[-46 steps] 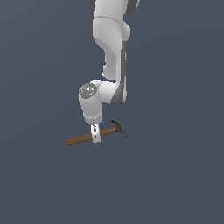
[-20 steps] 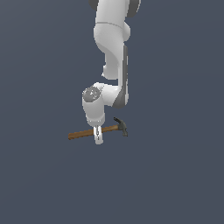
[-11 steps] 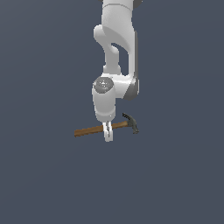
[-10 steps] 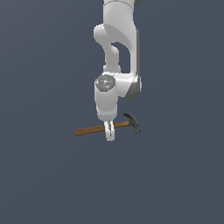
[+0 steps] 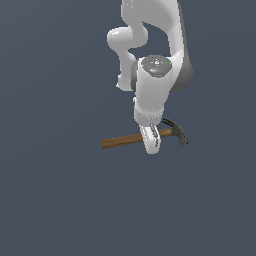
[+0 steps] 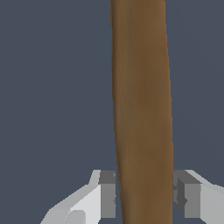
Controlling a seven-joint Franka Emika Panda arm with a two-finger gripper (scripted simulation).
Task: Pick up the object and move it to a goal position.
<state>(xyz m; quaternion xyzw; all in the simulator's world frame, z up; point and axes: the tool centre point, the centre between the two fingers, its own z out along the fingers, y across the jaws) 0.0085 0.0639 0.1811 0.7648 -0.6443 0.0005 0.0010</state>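
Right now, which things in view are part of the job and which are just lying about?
Part of the job:
- hammer, wooden handle clamped
- end effector, shut on the handle near the head

Lying about:
- nothing else visible, only plain grey background

Open room all around the hammer [image 5: 125,140] (nothing blocks).

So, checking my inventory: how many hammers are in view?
1: a claw hammer with brown wooden handle and dark metal head, held between the fingers near its head. None appears hidden.
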